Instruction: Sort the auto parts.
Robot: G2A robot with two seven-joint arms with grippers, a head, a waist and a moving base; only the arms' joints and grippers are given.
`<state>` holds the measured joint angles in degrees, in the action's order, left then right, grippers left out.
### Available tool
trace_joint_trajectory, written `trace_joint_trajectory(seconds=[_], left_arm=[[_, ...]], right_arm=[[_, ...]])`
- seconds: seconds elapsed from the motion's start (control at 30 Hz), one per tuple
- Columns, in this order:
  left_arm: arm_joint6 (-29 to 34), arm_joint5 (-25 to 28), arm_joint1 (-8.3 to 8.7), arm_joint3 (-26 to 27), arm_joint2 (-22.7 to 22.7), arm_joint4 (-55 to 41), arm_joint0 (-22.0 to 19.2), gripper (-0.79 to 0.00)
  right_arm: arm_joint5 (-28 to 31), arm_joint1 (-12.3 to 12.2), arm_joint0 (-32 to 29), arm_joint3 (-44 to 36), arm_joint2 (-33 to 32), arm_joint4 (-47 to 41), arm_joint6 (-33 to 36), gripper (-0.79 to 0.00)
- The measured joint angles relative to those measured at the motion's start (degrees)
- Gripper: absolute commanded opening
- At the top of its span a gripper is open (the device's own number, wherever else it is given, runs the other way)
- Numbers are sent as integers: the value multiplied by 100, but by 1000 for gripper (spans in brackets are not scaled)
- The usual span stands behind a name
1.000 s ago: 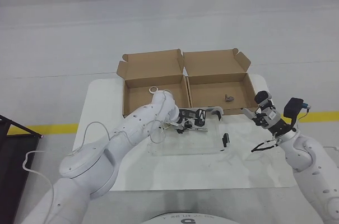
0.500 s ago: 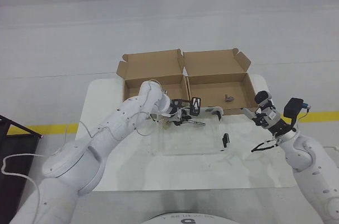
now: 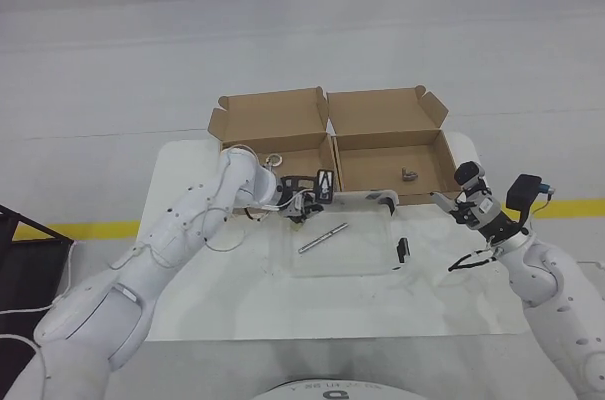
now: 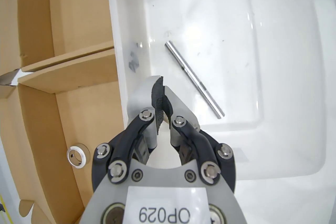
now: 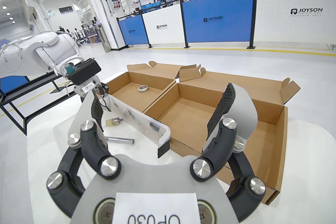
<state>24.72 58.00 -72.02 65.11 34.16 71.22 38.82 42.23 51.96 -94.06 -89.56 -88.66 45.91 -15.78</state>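
My left gripper (image 3: 322, 187) (image 4: 160, 88) is shut and hangs over the clear tray's (image 3: 332, 272) far left corner, beside the left cardboard box (image 3: 244, 178). Under it a small cream part with a metal pin (image 5: 112, 122) lies in the tray. A metal rod (image 3: 322, 237) (image 4: 194, 79) lies loose and slantwise on the tray floor. The left box holds a metal ring (image 3: 273, 160) (image 4: 76, 155); the right box (image 3: 377, 165) holds a small grey bracket (image 3: 409, 176). My right gripper (image 3: 450, 197) (image 5: 161, 96) is open and empty, right of the tray near the right box's front corner.
Both boxes stand open side by side at the back of the white table (image 3: 182, 250), their flaps raised. Black pieces sit on the tray's right rim (image 3: 403, 250) and far right corner (image 3: 387, 200). Bare table lies in front of the tray.
My left gripper has moved left and back, from the tray's middle to its far left corner. The rod that was by its fingers now lies free in the tray. The right arm kept still.
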Motion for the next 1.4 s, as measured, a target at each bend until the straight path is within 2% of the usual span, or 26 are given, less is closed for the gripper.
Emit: trace_joint_trajectory(seconds=[0.2,0.23,0.27,0.3,0.4,0.63,0.93,0.97,1.03,1.07,1.1,1.4], left_arm=[[321,-24,-4,192,-77,-223,168,-785],[394,-22,-28,194,-135,-270,181,-760],[451,-16,-50,188,-185,-301,184,-631],[507,-10,-75,175,-240,-332,183,-588],[654,-37,-171,79,-408,-427,131,-523],[741,-147,-374,-143,-659,-536,-35,-505],[770,-132,-528,-313,-865,-511,-105,-486],[776,-121,-538,-326,-877,-506,-111,-465],[834,-91,-561,-368,-918,-501,-117,-363],[880,-76,-573,-390,-940,-505,-120,-166],[931,-68,-586,-415,-962,-517,-123,-12],[1322,-23,-706,-615,-1039,-989,-203,0]], right_arm=[[0,0,0,0,0,0,0,0],[0,0,0,0,0,0,0,0],[0,0,0,0,0,0,0,0],[0,0,0,0,0,0,0,0],[0,0,0,0,0,0,0,0],[0,0,0,0,0,0,0,0],[0,0,0,0,0,0,0,0],[0,0,0,0,0,0,0,0],[0,0,0,0,0,0,0,0],[0,0,0,0,0,0,0,0],[0,0,0,0,0,0,0,0],[0,0,0,0,0,0,0,0]])
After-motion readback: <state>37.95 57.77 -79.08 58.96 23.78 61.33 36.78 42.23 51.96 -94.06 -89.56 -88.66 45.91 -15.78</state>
